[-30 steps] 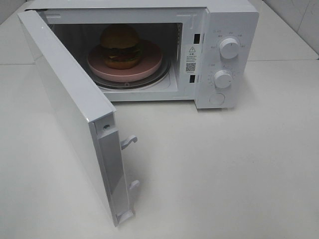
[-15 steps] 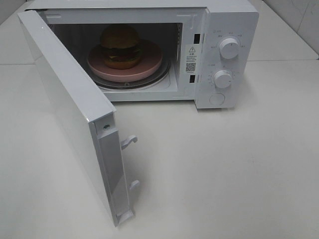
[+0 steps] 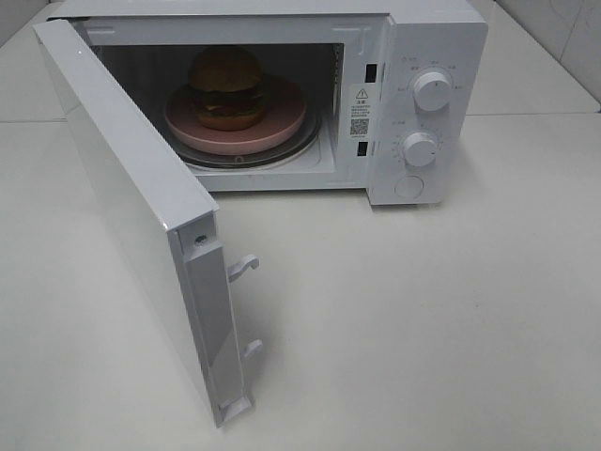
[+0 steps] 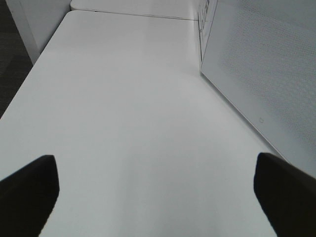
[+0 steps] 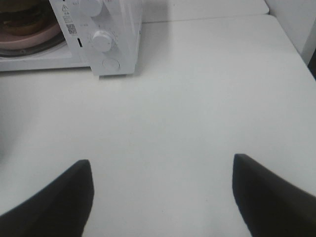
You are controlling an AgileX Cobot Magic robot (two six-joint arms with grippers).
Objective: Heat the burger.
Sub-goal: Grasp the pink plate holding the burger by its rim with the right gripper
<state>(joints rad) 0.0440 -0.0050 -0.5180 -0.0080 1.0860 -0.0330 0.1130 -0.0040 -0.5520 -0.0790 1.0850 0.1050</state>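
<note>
Inside the microwave (image 3: 437,38), seen from the high camera, the burger (image 3: 225,86) sits upright in the middle of a pink plate (image 3: 282,127), and the plate rests on the glass turntable (image 3: 310,148). I judge it is centred so it can turn without catching a wall. The door (image 3: 122,207) stands swung wide toward the camera, its two latch hooks (image 3: 244,267) bare, so heating cannot start until it is shut. I count one burger, one plate, two knobs (image 3: 431,91) one above the other, and one round button (image 3: 409,187) beneath them. Neither of my arms shows in this view; the table (image 3: 423,329) in front carries only the microwave.

From my left wrist, my left gripper (image 4: 155,163) is spread wide and grasps nothing: two dark fingers, bare table between them. The door's outer face stands near, off to one side. I take it this arm is best placed to push the door closed.

From my right wrist, my right gripper (image 5: 160,160) likewise has its two fingers apart with nothing between. Well beyond it are the two knobs, the button, and an edge of plate and burger inside the cavity; I judge this arm suits the knobs.
</note>
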